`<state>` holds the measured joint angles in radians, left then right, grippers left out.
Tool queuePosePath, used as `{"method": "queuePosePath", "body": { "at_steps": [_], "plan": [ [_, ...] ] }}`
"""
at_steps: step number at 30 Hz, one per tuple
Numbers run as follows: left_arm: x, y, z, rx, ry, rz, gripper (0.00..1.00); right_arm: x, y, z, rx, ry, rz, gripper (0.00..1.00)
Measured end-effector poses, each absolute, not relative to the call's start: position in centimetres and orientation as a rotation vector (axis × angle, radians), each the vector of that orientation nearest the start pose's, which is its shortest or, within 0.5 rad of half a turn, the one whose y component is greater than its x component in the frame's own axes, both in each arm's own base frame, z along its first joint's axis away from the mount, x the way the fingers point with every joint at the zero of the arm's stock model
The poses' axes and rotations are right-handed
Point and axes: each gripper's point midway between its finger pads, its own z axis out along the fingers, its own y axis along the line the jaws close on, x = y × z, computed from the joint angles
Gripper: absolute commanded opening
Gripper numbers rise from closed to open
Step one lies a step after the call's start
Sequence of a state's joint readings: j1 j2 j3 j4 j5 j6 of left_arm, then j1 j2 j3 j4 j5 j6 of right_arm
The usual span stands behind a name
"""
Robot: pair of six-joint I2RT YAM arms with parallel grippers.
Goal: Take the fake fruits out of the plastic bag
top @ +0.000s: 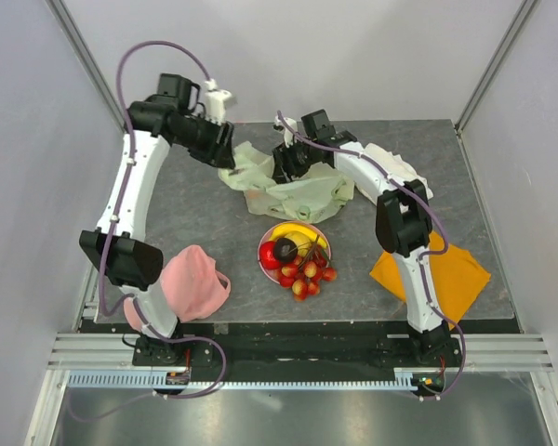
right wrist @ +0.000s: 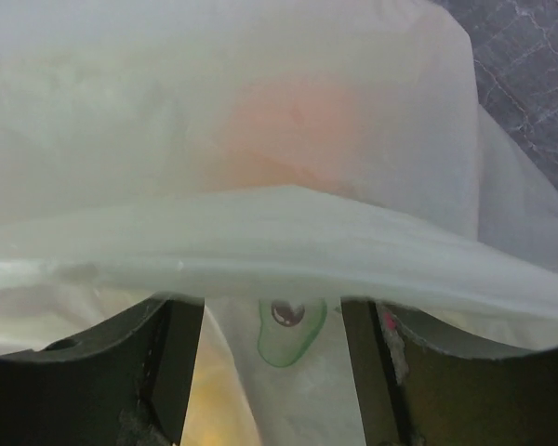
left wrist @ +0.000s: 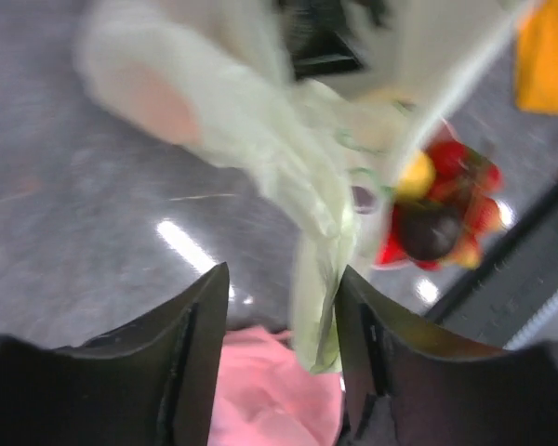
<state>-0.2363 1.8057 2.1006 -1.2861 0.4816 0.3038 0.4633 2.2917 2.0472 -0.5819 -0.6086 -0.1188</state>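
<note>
At the back of the table, the plastic bag lies crumpled between my two claws, and an orange shows as a blurred glow through its film (inside, not yet out). My left claw stands apart, with a hanging strip of the bag in the gap against one side. My right claw is spread too, with a fold of bag draped across its tips. Nearer my bases, the banana, plum, apple and berry cluster sit heaped on the pink plate.

Left tool and right tool: jaws parted.
</note>
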Motion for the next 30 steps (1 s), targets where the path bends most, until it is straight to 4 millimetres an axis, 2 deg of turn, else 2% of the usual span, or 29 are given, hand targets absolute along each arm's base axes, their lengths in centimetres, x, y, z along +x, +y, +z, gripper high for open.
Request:
{"method": "queuePosePath", "body": {
  "at_steps": [2, 5, 11, 17, 19, 20, 21, 24, 27, 30],
  "plan": [
    [38.9, -13.3, 28.5, 0.69, 2.361, -0.512, 0.6, 47.3, 34.2, 11.7, -0.9, 2.207, 0.913, 0.71],
    [40.5, -9.8, 28.1, 0.487, 2.409, -0.425, 0.57, 48.0, 34.0, 10.4, -0.815, 2.264, 0.931, 0.73],
    [42.4, -7.3, 25.9, 0.238, 2.492, -0.373, 0.56, 48.1, 33.3, 9.6, -0.731, 2.332, 0.941, 0.74],
    [44.4, -7.2, 23.1, 0.149, 2.548, -0.391, 0.55, 47.3, 33.8, 9.5, -0.739, 2.352, 0.951, 0.78],
    [44.9, -7.4, 21.3, 0.12, 2.588, -0.41, 0.46, 47.2, 34.5, 9.7, -0.75, 2.346, 0.954, 0.83],
    [45.1, -7.6, 20.6, 0.111, 2.606, -0.425, 0.38, 47.3, 34.9, 10.0, -0.752, 2.337, 0.958, 0.85],
    [45.3, -7.9, 19.5, 0.098, 2.631, -0.449, 0.27, 47.5, 35.5, 10.2, -0.751, 2.327, 0.96, 0.88],
    [45.8, -8.5, 16.4, 0.061, 2.699, -0.509, 0.14, 47.8, 36.7, 10.8, -0.732, 2.308, 0.977, 0.91],
    [46.1, -9.2, 13.7, 0.043, 2.757, -0.582, 0.08, 47.9, 37.3, 10.6, -0.703, 2.315, 0.997, 0.91],
    [47.0, -10.0, 11.6, 0.042, 2.78, -0.654, 0.11, 48.0, 37.5, 10.1, -0.667, 2.334, 1.014, 0.92]
  ]
}}
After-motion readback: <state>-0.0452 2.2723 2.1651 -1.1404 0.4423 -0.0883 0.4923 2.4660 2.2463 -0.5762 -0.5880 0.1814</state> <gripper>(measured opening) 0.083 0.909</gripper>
